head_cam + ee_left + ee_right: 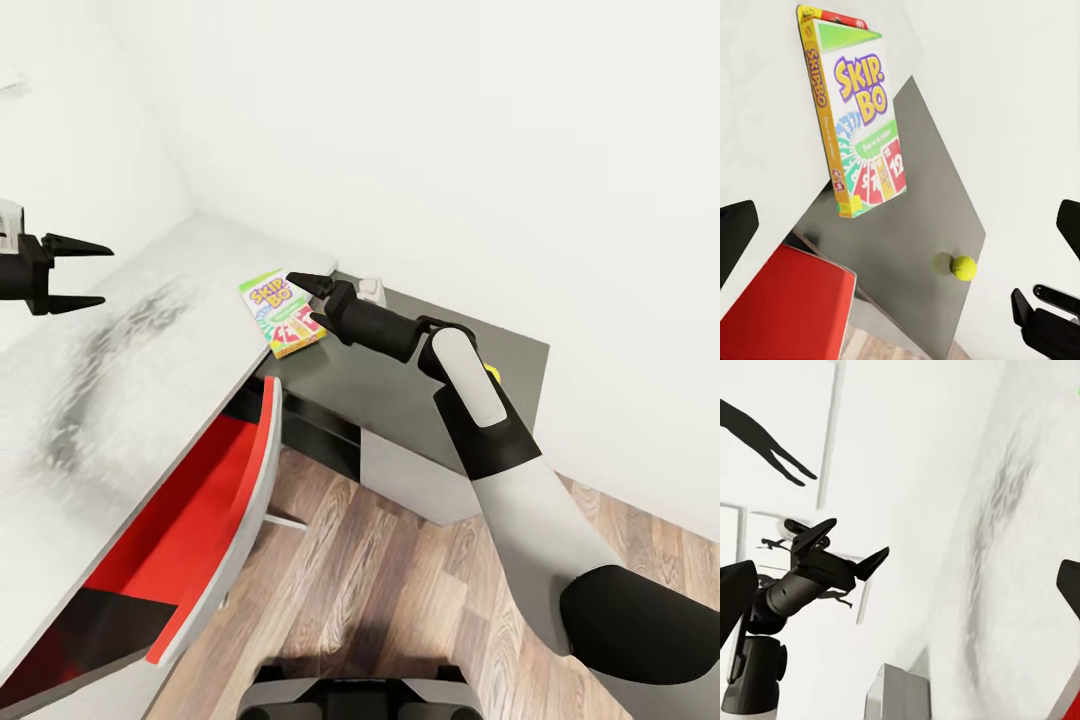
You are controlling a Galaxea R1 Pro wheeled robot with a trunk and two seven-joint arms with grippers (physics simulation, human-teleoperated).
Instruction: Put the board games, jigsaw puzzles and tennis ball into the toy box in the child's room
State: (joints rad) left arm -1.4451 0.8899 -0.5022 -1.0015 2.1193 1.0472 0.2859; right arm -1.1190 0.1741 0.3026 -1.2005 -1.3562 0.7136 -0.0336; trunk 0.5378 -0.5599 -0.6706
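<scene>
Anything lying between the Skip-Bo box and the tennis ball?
No. In the left wrist view the stretch between the Skip-Bo box and the tennis ball is bare grey surface, carrying just the ball's shadow.

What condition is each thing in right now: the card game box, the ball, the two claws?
Skip-Bo box: lying flat at the white table's edge, not gripped.
Tennis ball: resting loose on the grey surface, untouched.
Left gripper: open, empty, above the table.
Right gripper: open, over the box.
</scene>
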